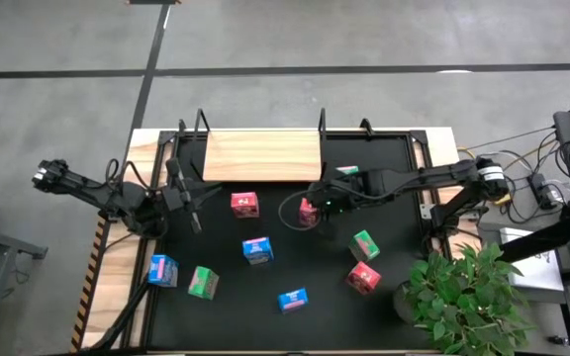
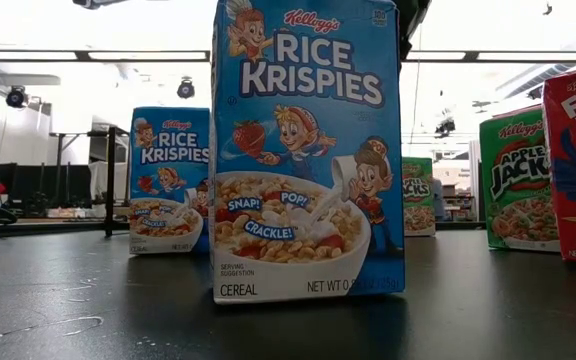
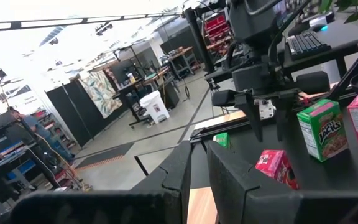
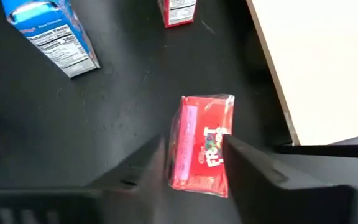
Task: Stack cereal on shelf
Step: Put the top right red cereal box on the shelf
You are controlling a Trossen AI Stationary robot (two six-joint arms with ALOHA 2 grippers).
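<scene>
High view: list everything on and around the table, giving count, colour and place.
shelf: one, light wood with black posts, far edge of the mat, nothing on it.
pink-red cereal boxes: three; one near the shelf's front, one between the right gripper's fingers, one front right.
blue cereal boxes: three; centre, front left, front centre.
green cereal boxes: three; front left, right of centre, one by the shelf's right end.
mat: one, black, covering the table.
plant: one, green, front right corner.
left gripper: empty, left of the shelf.
right gripper: fingers either side of a pink-red box lying on the mat.
</scene>
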